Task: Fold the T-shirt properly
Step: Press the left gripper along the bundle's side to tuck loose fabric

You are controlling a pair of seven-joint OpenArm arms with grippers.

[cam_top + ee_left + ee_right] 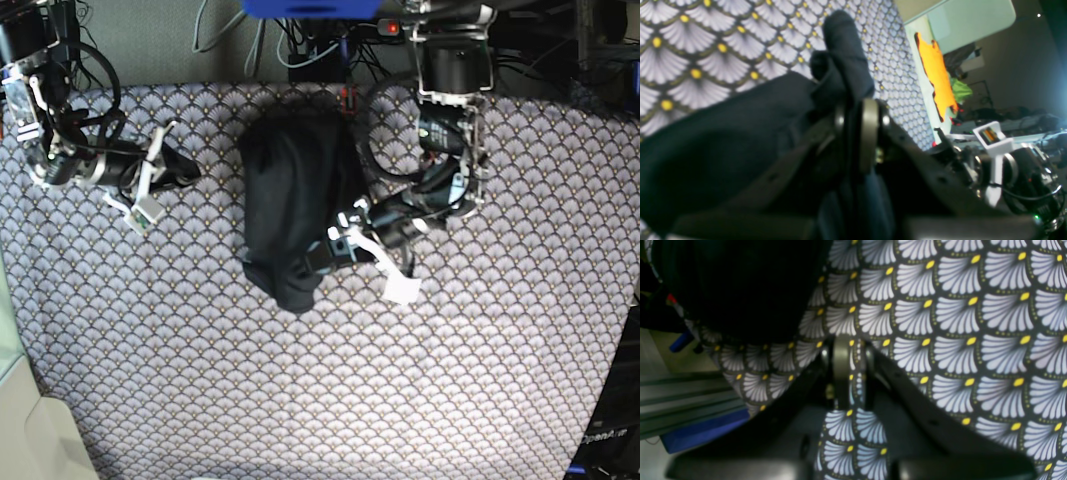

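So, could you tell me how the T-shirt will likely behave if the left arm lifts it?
Probably floppy: the T-shirt bunches into soft folds where the left gripper pinches it. It should drape and drag along the tablecloth rather than hold shape.

1. The left pincer [857, 110] was blurred in its wrist view, its tips buried in the T-shirt [740, 133].
2. Clutter [1007, 156] right of it included an orange cloth.
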